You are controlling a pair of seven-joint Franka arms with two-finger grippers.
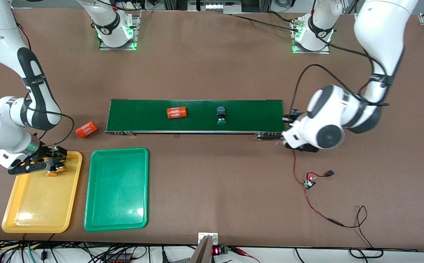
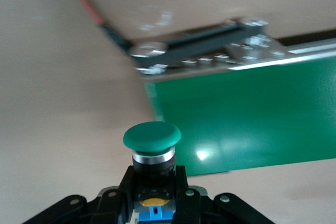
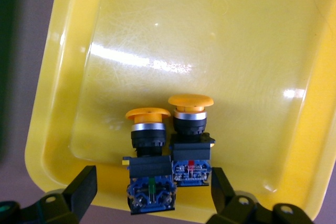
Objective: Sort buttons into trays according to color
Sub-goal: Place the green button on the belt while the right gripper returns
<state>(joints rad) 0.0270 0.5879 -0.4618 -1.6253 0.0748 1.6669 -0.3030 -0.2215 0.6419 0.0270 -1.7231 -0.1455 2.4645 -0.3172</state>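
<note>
Right wrist view: right gripper (image 3: 149, 195) fingers spread, straddling two orange buttons (image 3: 170, 150) in yellow tray (image 3: 52, 108).
Left gripper (image 2: 152, 203): pinching green button (image 2: 152, 142); green belt (image 1: 117, 190) lies toward right arm's end.

You had a yellow tray (image 1: 33, 215) at the lower left of the front frame, a green tray (image 1: 117, 208) beside it. Two buttons (image 3: 168, 150) with orange-yellow caps, black collars and blue bases showed in it. The belt (image 1: 142, 117) was dark green, carrying an orange cylinder (image 1: 176, 112) with white lettering and a green-capped button (image 1: 221, 116). Your table (image 1: 212, 73) was brown.
</note>
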